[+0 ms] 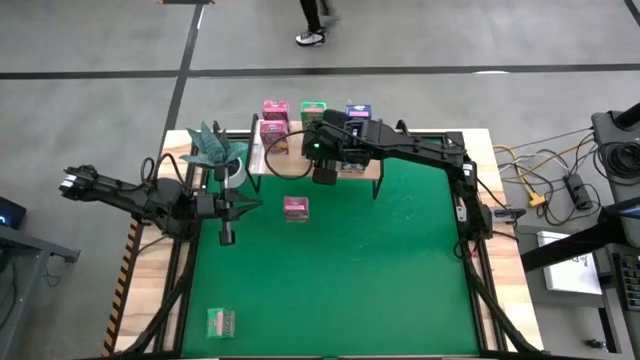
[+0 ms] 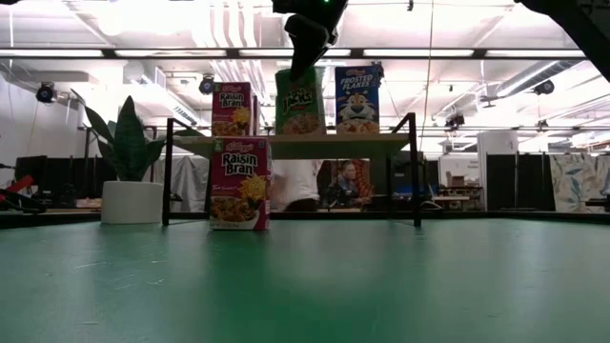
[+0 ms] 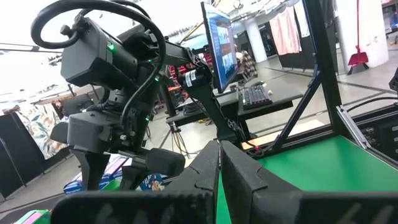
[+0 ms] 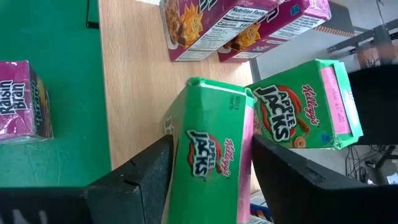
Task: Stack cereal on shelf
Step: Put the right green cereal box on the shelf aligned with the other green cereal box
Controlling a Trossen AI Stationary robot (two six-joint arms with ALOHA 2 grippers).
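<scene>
The light-wood shelf point(image 1: 272, 160) stands at the mat's far edge. On it are pink boxes point(image 1: 274, 125), a green box point(image 1: 313, 110) and a blue box point(image 1: 358, 112). My right gripper point(image 1: 325, 160) points down over the shelf, part open around a green Apple Jacks box point(image 4: 211, 155). Behind it stands a second green box point(image 4: 305, 112). Another pink Raisin Bran box point(image 1: 295, 208) stands on the green mat before the shelf, and a green box point(image 1: 220, 322) lies near the front left. My left gripper point(image 1: 228, 218) is shut and empty, left of the pink box on the mat. My right gripper has the green box, not yet gripped, between its two fingers, one on each of two opposite sides point(image 4: 177, 155). The fingers come from above, pointing down, at the box's upper part point(image 2: 300, 76). The box stands upright with its bottom on the shelf plank point(image 2: 324, 143).
A potted plant point(image 1: 215, 150) in a white pot stands at the shelf's left end. The shelf's thin black legs point(image 2: 416, 171) stand on the mat. A person sits behind the table in the low view point(image 2: 348, 181). Open green mat point(image 1: 390, 260) lies right of centre.
</scene>
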